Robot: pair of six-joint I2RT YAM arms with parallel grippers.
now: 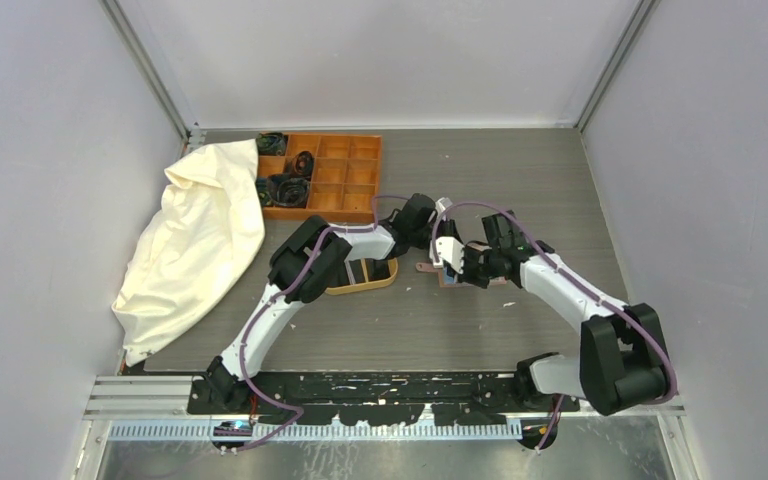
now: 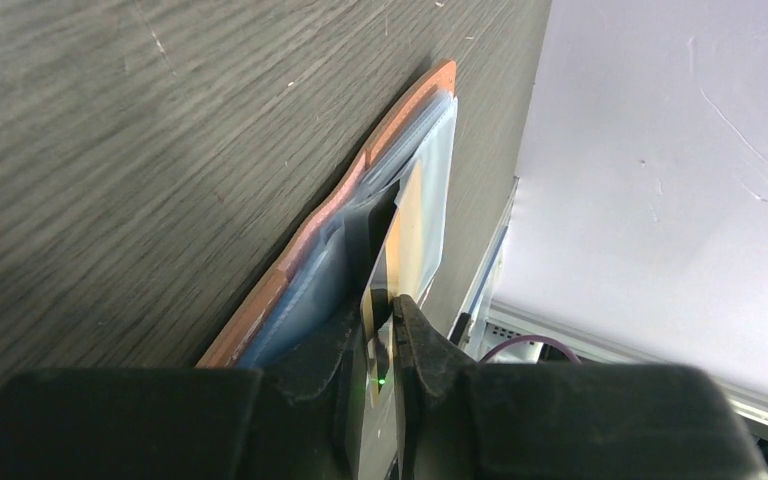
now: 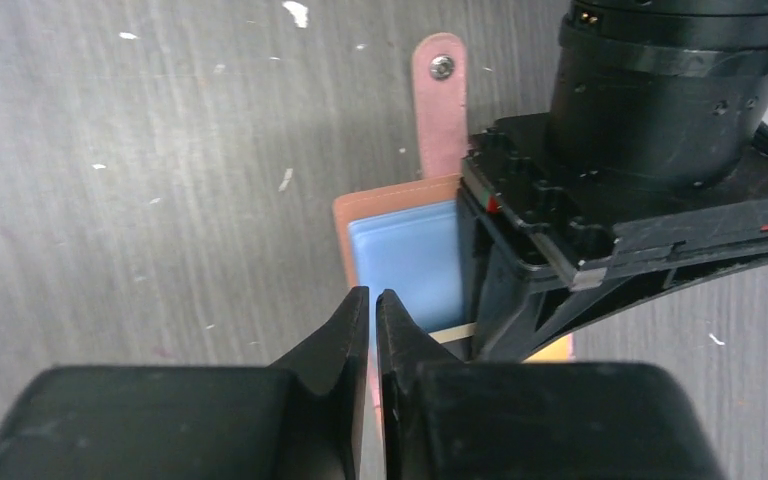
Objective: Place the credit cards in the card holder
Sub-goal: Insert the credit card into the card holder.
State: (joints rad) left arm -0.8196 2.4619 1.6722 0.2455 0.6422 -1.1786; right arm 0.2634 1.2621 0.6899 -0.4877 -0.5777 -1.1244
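**Card at the mouth of the holder, both claws over it**

Surroundings, top view: grey wood-grain desk (image 1: 520,180). The card holder (image 1: 430,268) lies open near its centre. An oval wooden tray (image 1: 360,290) sits just beside it at 9 o'clock, partly covered by the left forearm. An orange compartment box (image 1: 379,175) stands at 11 o'clock, well apart, with dark items (image 1: 285,188) in its left cells. A crumpled cream cloth (image 1: 200,240) lies along the left wall and overlaps the box's left edge.

In the right wrist view the black body of the left claw hides the holder's right half.

Arms: the left arm rises from its base at 7 o'clock with the elbow high and the forearm running toward 2 o'clock. The right arm bends at 4 o'clock and reaches toward 10 o'clock. The two claws meet over the holder, nearly touching.

Left claw (image 2: 388,335): clamped on a credit card (image 2: 405,250) held edge-on. The card's long axis runs away from the claw toward 12 o'clock in the left wrist view, and its far end is at the pale blue lining.

Right claw (image 3: 372,305): fingers drawn to a thin slit over the holder's near-left corner. Cannot tell whether it pinches the lining.

Holder: flat on the desk with the lining up. Its snap strap points to 12 o'clock in the right wrist view and to 9 o'clock in the top view.
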